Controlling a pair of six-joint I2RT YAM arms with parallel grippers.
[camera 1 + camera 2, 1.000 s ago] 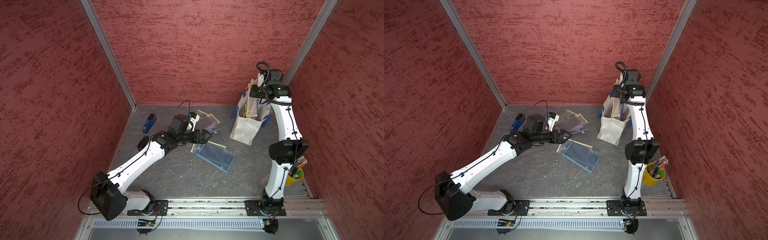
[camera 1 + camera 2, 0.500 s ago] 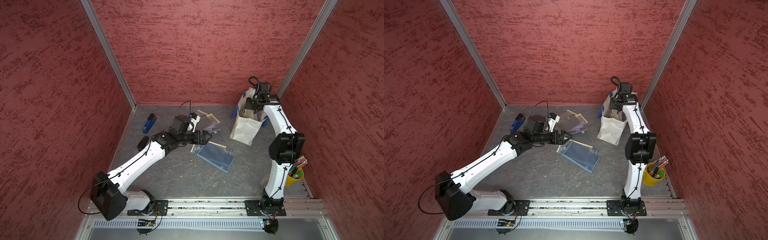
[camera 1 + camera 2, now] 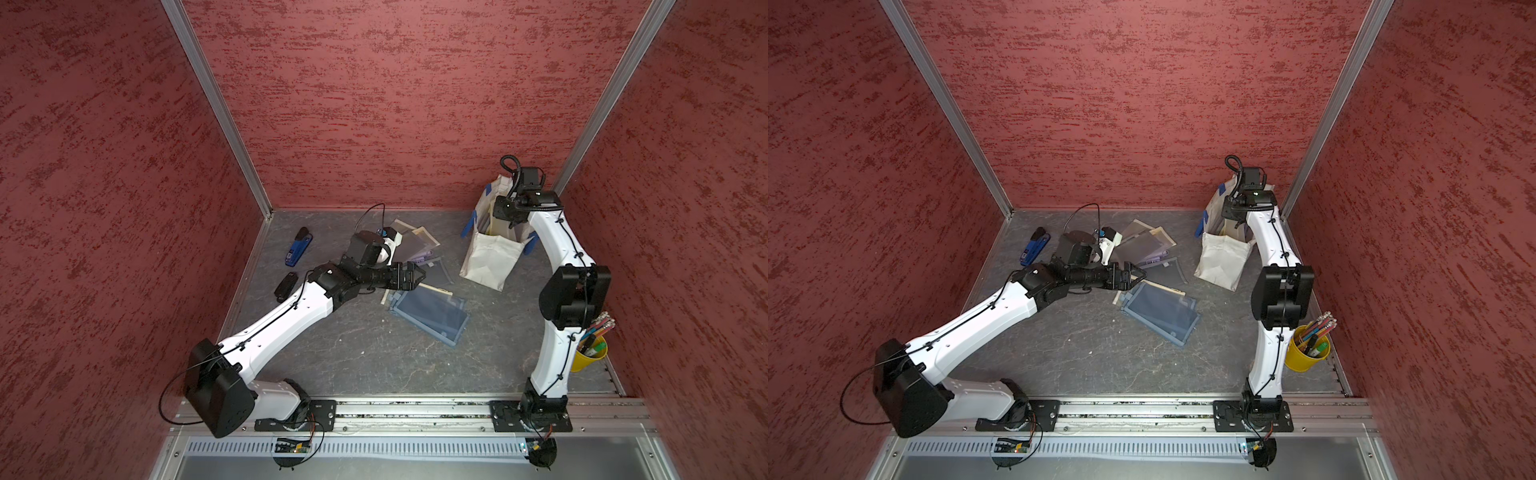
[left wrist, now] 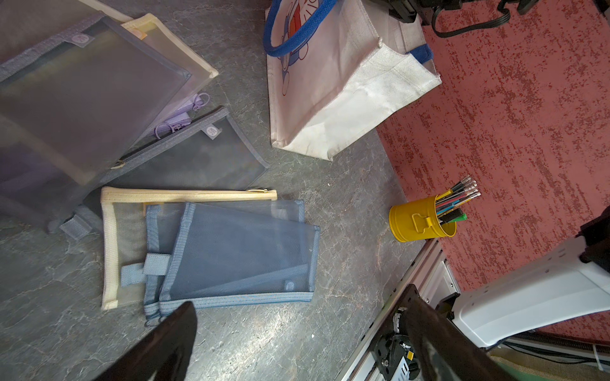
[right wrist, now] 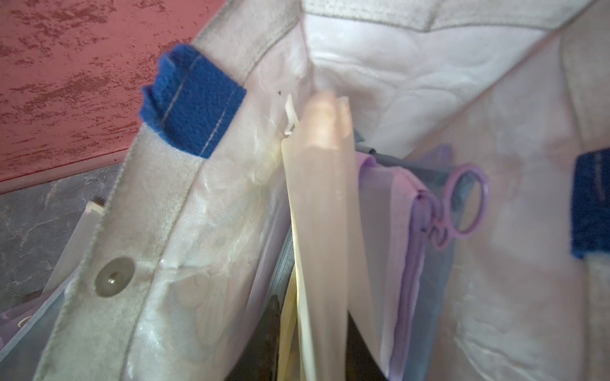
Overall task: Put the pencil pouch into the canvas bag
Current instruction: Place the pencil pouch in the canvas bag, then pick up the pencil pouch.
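On the counter [image 3: 353,353], the left tool [image 3: 420,277] hovers spread wide and empty over loose mesh pouches [image 3: 430,309]. Farther back, the off-white bag [image 3: 490,257] with blue handles [image 3: 468,225] stands upright near the back wall. The right tool [image 3: 503,211] dips into its mouth; whether it grips or has let go I cannot tell. Inside, the pouch [image 5: 320,204], cream, translucent and blurred, stands on end between the bag's wall and a lilac pouch [image 5: 406,231].
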